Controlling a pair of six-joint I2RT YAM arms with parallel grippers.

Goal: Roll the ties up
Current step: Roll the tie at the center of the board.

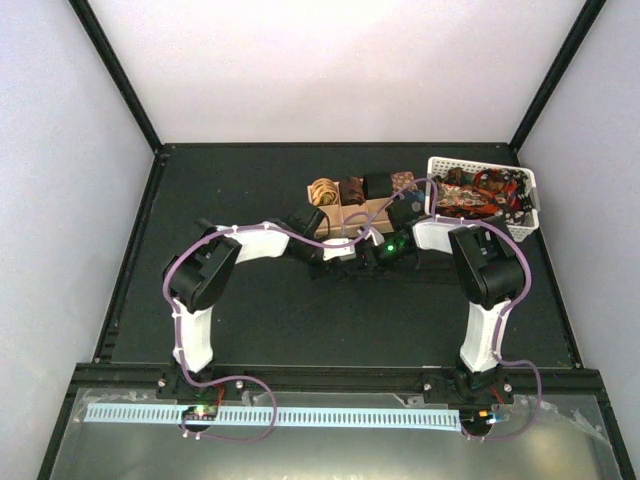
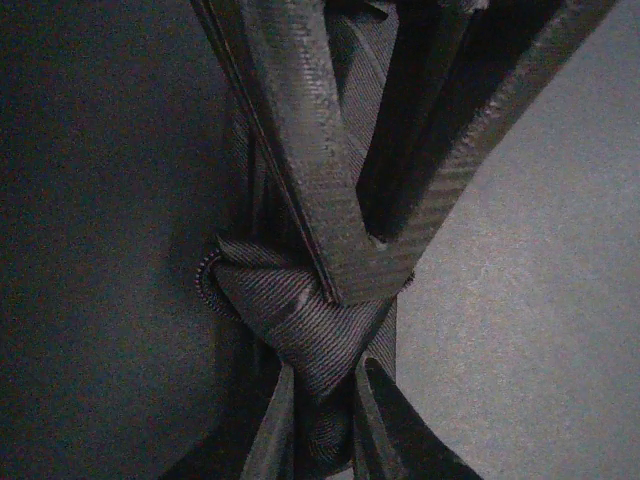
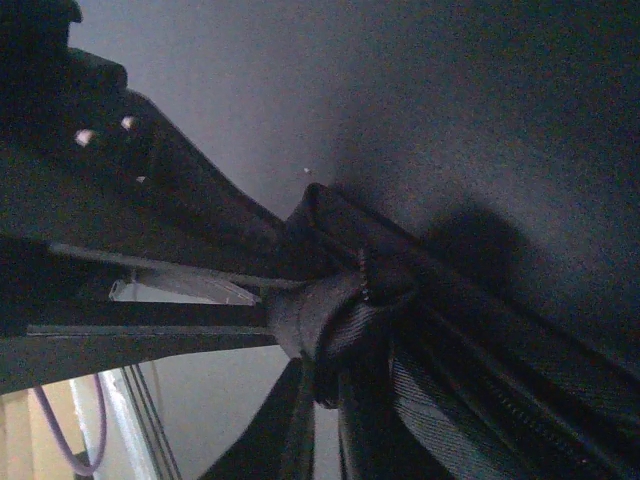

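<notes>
I am working the rolling step on a dark tie (image 2: 300, 320), low over the counter (image 1: 250, 320) where both arms are converging. My left pincer (image 2: 365, 282) is clenching it. The fingers are apart at their tips, with the fabric running up between them and a small tight coil bulging just above.

My right pincer (image 2: 325, 405) is straddling that same coil from the opposite side. I cannot tell whether it is gripping the coil or only bracketing it.

I am judging that the next move calls for turning the coil onward while the left side is feeding strip under light tension, or the wraps may spring loose.

Just beyond the pincers, the wooden tray (image 1: 370, 212) is holding rolled ties (image 1: 322, 190) in its compartments. Further right, the white basket (image 1: 483, 163) is holding loose ties (image 1: 480, 195) waiting their turn.
</notes>
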